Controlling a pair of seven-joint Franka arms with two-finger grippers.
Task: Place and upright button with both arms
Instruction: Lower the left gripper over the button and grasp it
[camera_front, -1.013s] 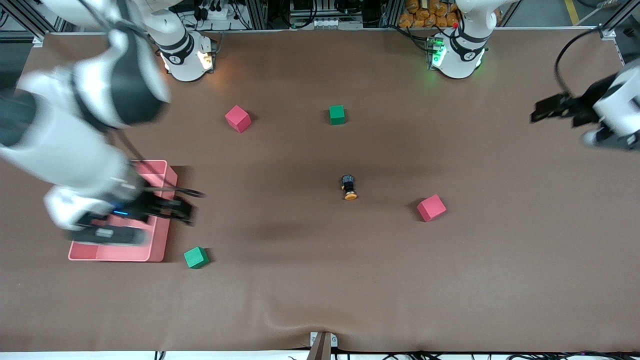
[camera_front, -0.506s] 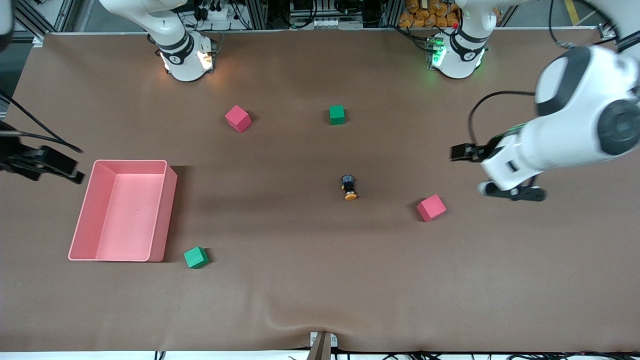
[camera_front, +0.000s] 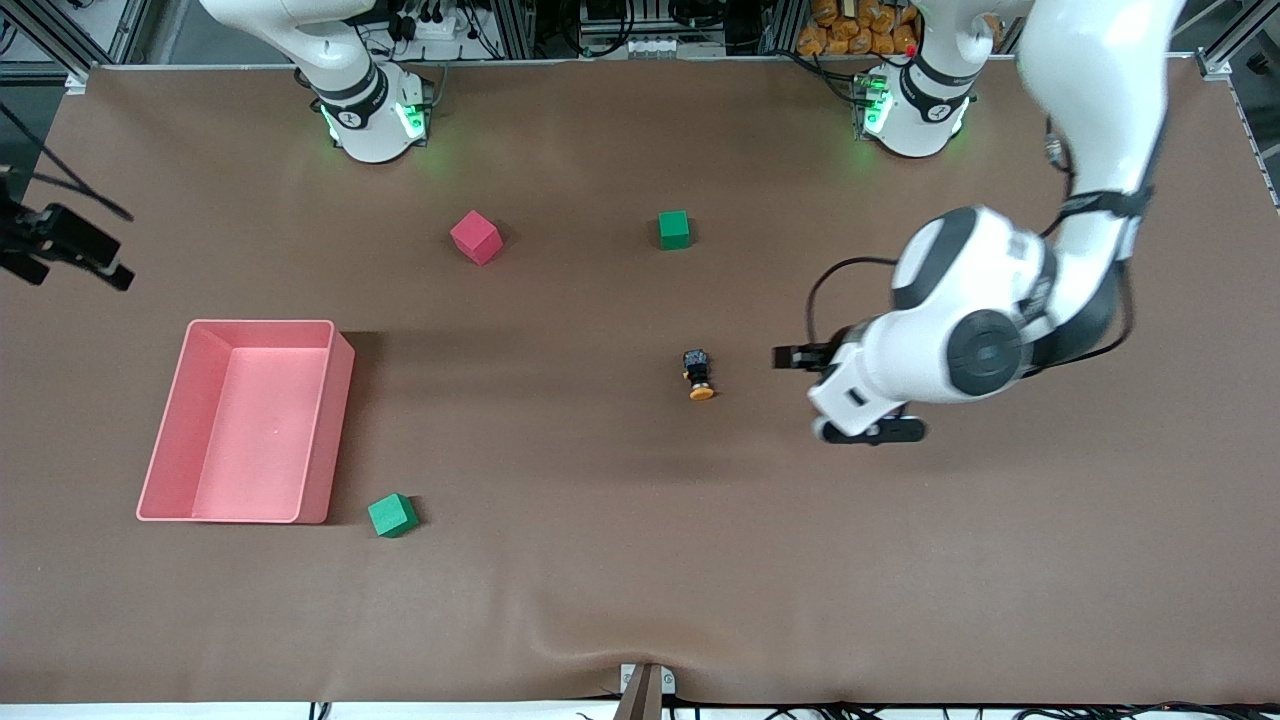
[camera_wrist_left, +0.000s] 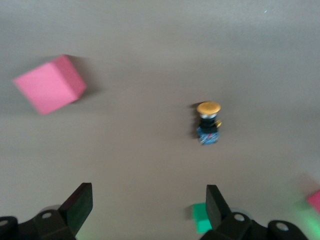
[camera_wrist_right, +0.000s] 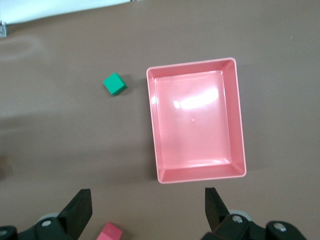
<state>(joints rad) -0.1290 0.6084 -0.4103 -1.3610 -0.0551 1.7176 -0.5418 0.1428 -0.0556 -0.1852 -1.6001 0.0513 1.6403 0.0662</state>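
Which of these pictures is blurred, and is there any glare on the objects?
Left wrist view: soft motion blur, pink cube smeared, button fuzzy. Right wrist view: sharp, white glare patches on the pink tray's floor. Front view: sharp, the tray and button cast soft shadows.

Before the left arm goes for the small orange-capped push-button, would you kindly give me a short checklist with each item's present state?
1. Small push-button with orange cap and black body visible and free of both arms: ok.
2. Button upright: not ok, it lies on its side on the brown table cover.
3. Left end effector open: ok, its fingers stand wide apart.
4. Left end effector lined up over the button: not ok, it is above the table toward the left arm's end from it.
5. Right end effector clear of the button: ok, it waits open above the pink plastic tray.
6. Red foam cube touching the button: ok, apart.
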